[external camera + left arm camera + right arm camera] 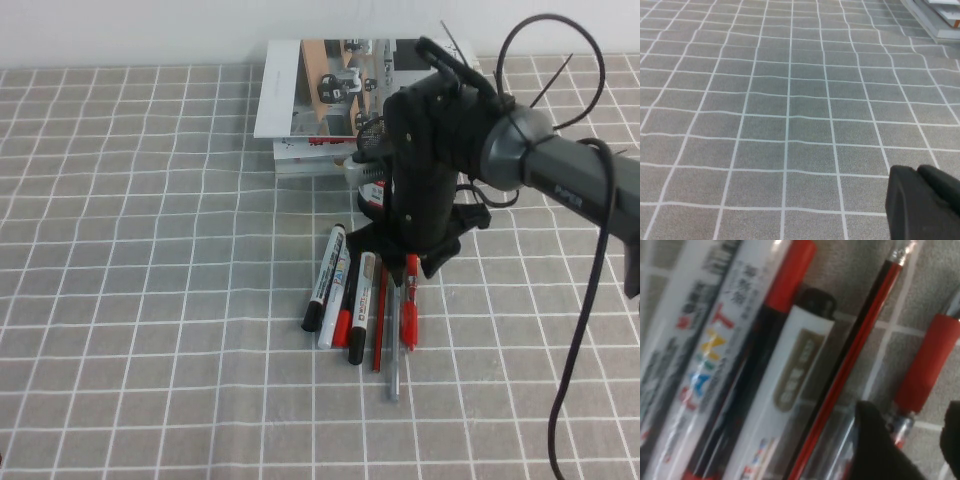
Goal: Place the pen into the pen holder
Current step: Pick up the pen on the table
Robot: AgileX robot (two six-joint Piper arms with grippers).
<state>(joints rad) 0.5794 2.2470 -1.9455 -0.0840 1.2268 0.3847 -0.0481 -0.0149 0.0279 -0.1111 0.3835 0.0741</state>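
Observation:
Several pens and markers lie side by side on the grey checked cloth: white markers (327, 283), a red pencil (380, 325) and a pen with a red grip (409, 318). My right gripper (412, 268) is low over their far ends and open. In the right wrist view its fingers (875, 450) straddle the red-grip pen (925, 370), with the gripper (912, 440) not closed on it. The black mesh pen holder (366, 133) is mostly hidden behind the right arm. My left gripper (922, 202) shows only in its wrist view, shut and empty above bare cloth.
A stack of books or magazines (300, 100) lies at the back by the wall, just behind the pen holder. The right arm's cable (590, 300) hangs on the right. Open cloth (150, 300) lies to the left and front.

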